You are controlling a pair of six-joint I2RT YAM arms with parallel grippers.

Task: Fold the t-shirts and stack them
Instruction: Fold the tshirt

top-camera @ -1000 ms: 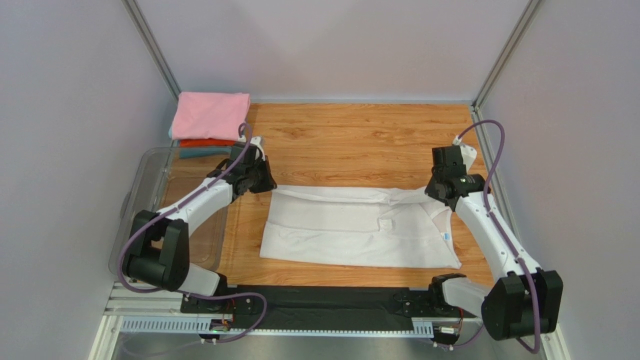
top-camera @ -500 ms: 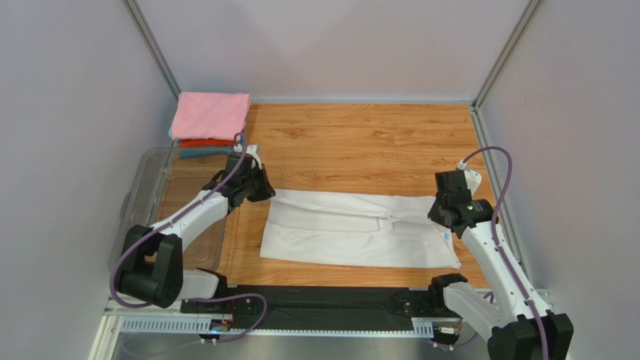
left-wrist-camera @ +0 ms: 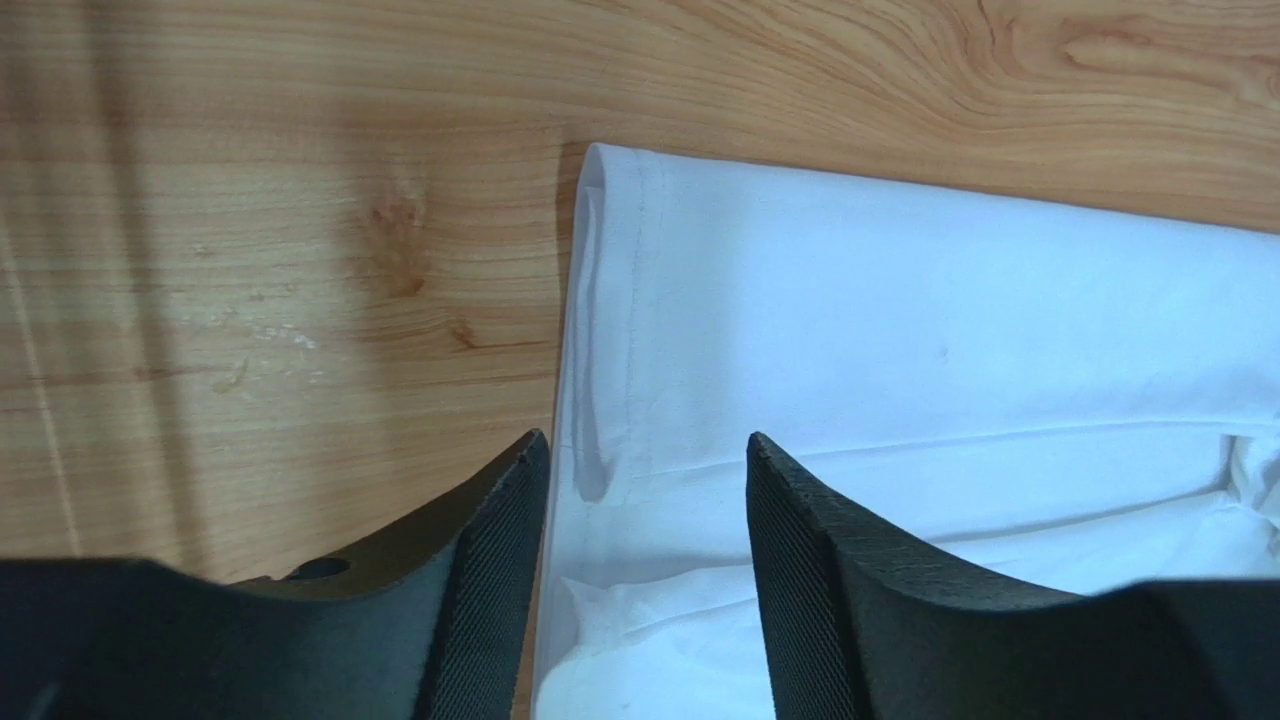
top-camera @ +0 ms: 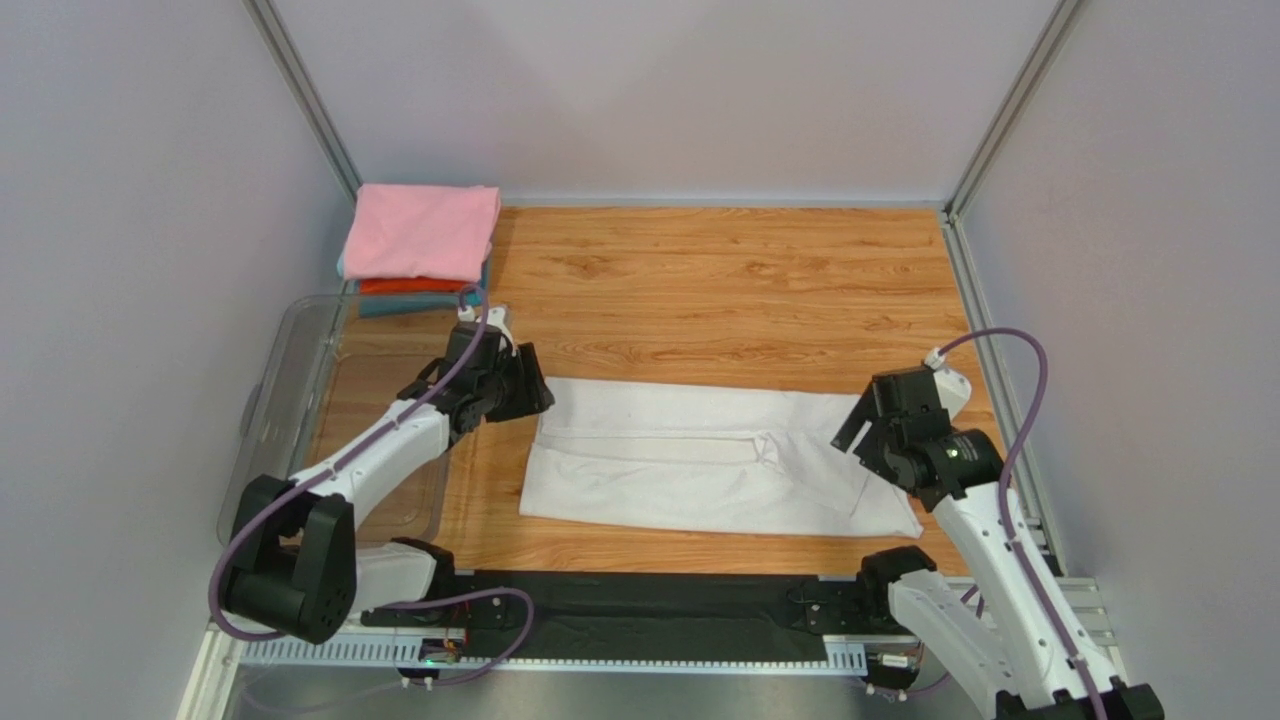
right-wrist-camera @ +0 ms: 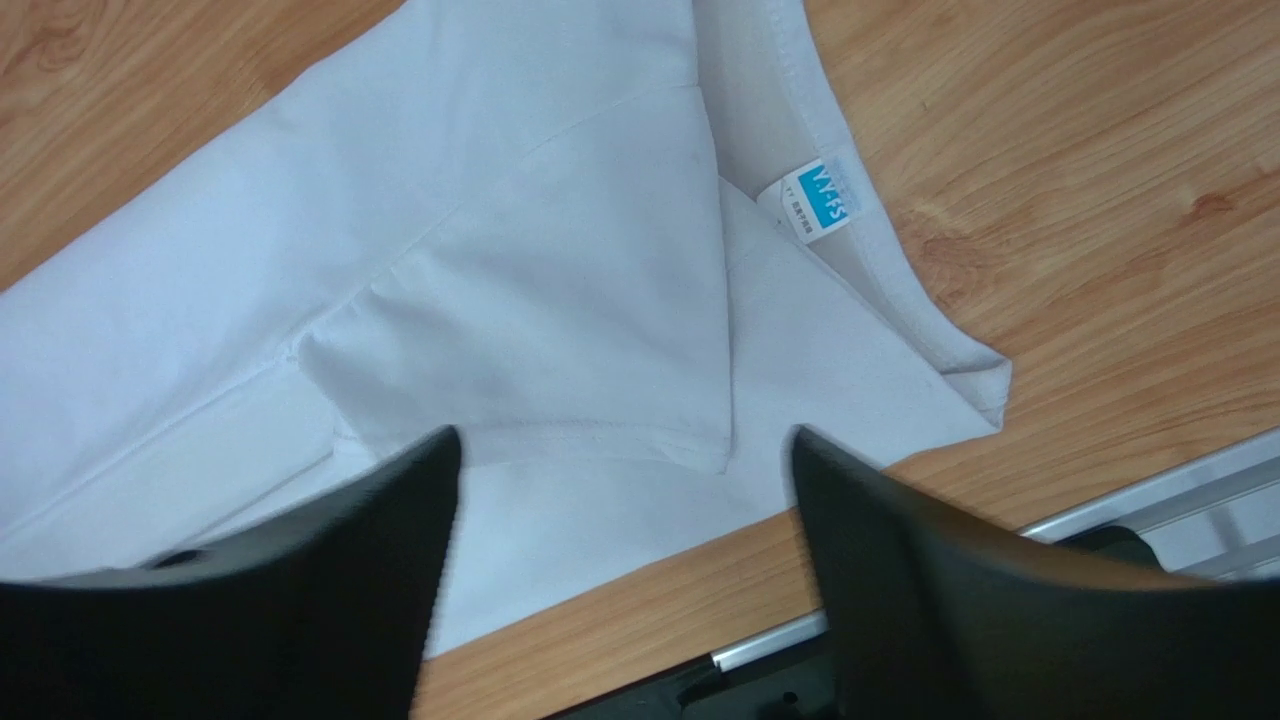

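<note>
White t-shirt (top-camera: 676, 450): long axis left-right, neck rightward; left fingers (left-wrist-camera: 481, 600), right fingers (right-wrist-camera: 932, 600) apart.

White tee (top-camera: 706, 458) lies flat on the worktop (top-camera: 721, 285), near-centre, folded lengthwise into a long band running left to right, far edge doubled over the body. Left end: stitched hem, layers overlapped (left-wrist-camera: 902, 300). Right end: sleeve flap folded in over the body (right-wrist-camera: 526, 225), light-blue neck label (right-wrist-camera: 813, 198) showing beside the neck band. Minor creases. Well apart at the far-left corner: stack of folded rectangles, pink tee (top-camera: 421, 228) on top, orange-red tee (top-camera: 413, 285) under it, teal tee (top-camera: 403, 306) at the bottom, edges roughly aligned.
</note>
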